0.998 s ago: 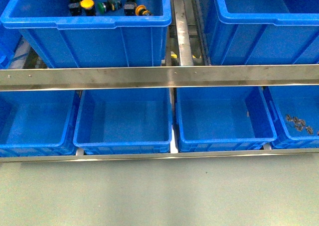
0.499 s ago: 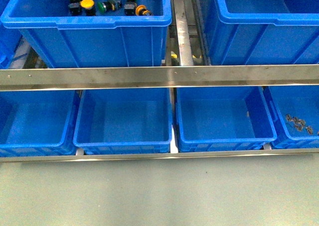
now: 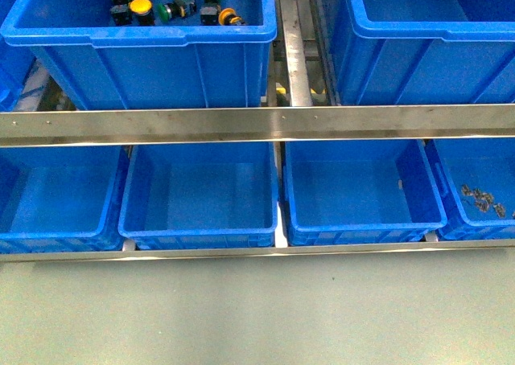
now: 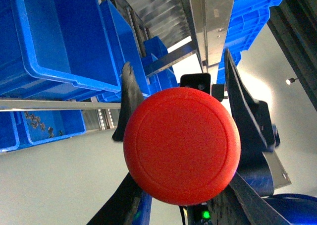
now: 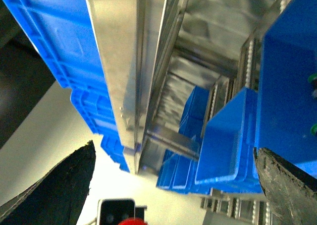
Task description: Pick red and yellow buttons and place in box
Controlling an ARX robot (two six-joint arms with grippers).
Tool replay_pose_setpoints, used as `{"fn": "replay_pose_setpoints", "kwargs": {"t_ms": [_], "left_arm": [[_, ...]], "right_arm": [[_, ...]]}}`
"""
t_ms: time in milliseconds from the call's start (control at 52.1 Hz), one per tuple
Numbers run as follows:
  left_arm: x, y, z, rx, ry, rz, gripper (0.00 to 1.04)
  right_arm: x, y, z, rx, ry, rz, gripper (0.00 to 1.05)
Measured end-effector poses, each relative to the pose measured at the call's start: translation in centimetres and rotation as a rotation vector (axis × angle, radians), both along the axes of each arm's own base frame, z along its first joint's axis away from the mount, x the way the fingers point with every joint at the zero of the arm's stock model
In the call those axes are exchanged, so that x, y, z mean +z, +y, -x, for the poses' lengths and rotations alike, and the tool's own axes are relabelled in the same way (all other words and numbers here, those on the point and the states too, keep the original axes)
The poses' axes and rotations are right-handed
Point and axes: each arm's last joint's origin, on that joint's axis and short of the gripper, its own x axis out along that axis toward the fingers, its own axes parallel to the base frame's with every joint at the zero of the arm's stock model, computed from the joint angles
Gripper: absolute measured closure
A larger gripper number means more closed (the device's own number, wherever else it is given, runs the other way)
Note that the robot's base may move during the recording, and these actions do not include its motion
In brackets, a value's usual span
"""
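My left gripper (image 4: 177,69) grips a red button (image 4: 182,145) between black fingers (image 4: 243,111), blue bins (image 4: 49,41) behind.

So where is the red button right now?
The red button is clamped between the fingers of the left gripper, its round cap filling the middle of the left wrist view. It does not appear in the front view.

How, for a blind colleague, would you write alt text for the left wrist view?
A round red button dominates the view, clamped between the left gripper's two dark fingers. Behind it, blue bins sit on a metal rack.
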Motion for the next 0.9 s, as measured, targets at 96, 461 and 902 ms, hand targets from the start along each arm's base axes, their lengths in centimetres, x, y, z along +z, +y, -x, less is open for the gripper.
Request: {"fn": "replay_pose_setpoints", "kwargs": {"t_ms": [96, 461, 902], "left_arm": [[0.3, 0.2, 0.1, 0.010, -0.005, 0.002, 0.83], [0.1, 0.6, 0.2, 0.028, 0.011, -0.025, 0.83], [-0.2, 0.5, 0.2, 0.040, 0.015, -0.069, 0.83]], "right_arm": [[-0.3, 4.4, 2.7, 0.305, -0.048, 0.109, 0.07], [-0.7, 3.5, 3.9, 0.318, -0.120, 0.176, 0.07], [-1.6, 1.3, 3.4, 0.237, -0.102, 0.178, 0.07]]}}
